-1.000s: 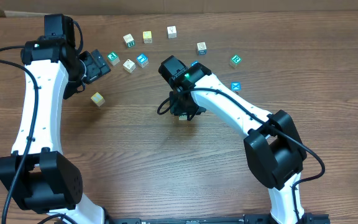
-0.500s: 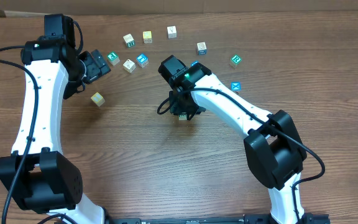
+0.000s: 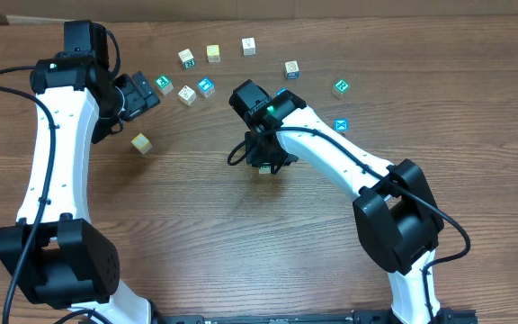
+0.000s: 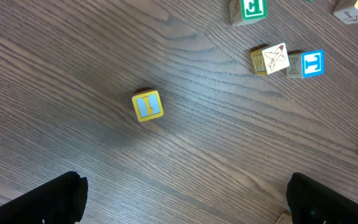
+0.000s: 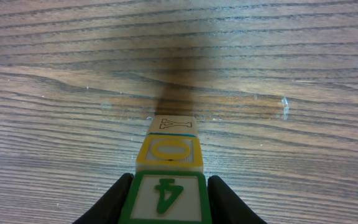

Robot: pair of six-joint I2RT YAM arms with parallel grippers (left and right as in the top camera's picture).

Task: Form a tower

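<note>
Table: brown wood grain, fills the overhead view.

Left arm: white, runs up the left side of the frame.
Right arm: white, reaches from the lower right toward the centre.

Left claw: upper left of the overhead view. Jaws spread wide, nothing between them. In its wrist view the dark fingers sit at the bottom corners over bare wood.

Right claw: centre of the frame, jaws narrowed onto the tower.

Tower: centre of the overhead view, mostly hidden under the right claw. The right wrist view shows three cubes in one column.
- Green "4" cube: nearest the camera, a finger touching each side.
- Yellow "O" cube: next along.
- Pale cube: has a line drawing and rests on the table at the far end.

Loose cubes: scattered across the top of the overhead view, well apart from the tower.
- Yellow-edged cube: alone at left, below the left claw.
- Blue "T" cube: just beside a pale picture cube.
</note>
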